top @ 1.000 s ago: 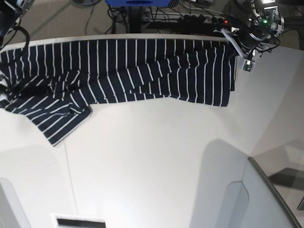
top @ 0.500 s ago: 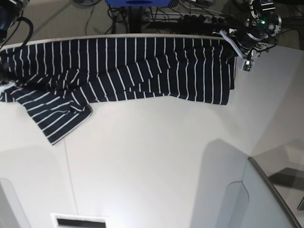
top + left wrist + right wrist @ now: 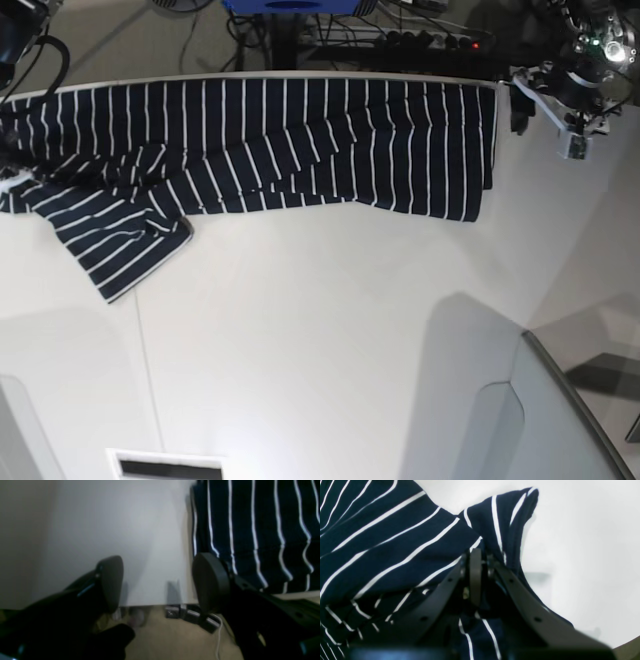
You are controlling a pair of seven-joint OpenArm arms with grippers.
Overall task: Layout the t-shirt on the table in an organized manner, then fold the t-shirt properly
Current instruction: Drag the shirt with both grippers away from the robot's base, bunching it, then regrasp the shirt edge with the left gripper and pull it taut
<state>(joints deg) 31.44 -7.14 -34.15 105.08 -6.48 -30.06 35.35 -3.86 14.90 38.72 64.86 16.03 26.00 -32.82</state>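
The t-shirt (image 3: 300, 145), dark navy with thin white stripes, lies stretched along the far edge of the white table (image 3: 320, 330), and a sleeve (image 3: 130, 255) trails toward the front left. My left gripper (image 3: 530, 100) stands open just right of the shirt's right edge, holding nothing. In the left wrist view its fingers (image 3: 111, 582) are spread wide over the table edge, with the t-shirt (image 3: 250, 530) beside the right one. My right gripper (image 3: 476, 560) is shut on a raised bunch of the t-shirt (image 3: 395, 542) at the far left.
A power strip (image 3: 430, 40) and cables lie on the floor beyond the far edge. A grey raised panel (image 3: 560, 400) stands at the front right. A thin seam (image 3: 145, 350) runs down the table, and a slot (image 3: 165, 465) sits at the front edge.
My left gripper has opened, let go of the shirt's right edge and drawn away to the right. The shirt's right end now lies flat. The right gripper keeps its hold.
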